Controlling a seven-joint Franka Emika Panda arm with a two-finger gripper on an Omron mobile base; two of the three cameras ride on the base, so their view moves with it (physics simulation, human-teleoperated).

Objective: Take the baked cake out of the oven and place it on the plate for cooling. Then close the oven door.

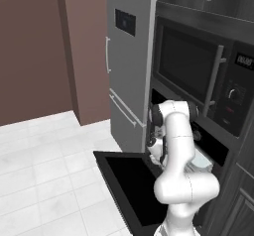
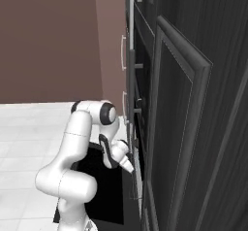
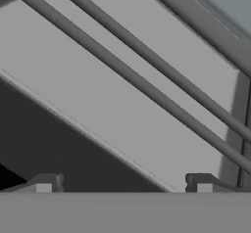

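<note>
At the mouth of the oven (image 1: pixel 208 146), above the dropped-flat oven door (image 1: pixel 130 180), the gripper (image 3: pixel 123 184) hangs with jaws spread wide, holding nothing; grey rack bars (image 3: pixel 147 75) lie ahead.

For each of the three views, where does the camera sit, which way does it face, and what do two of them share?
Left base view: behind the arm's left, facing the black built-in oven, its dropped black glass oven door and the microwave above; white arm lower right.
Right base view: behind its right, looking along the dark cabinet fronts; arm lower left.
Hand view: along the open claw at grey oven rack bars.
Both base views share the door and arm.
</note>
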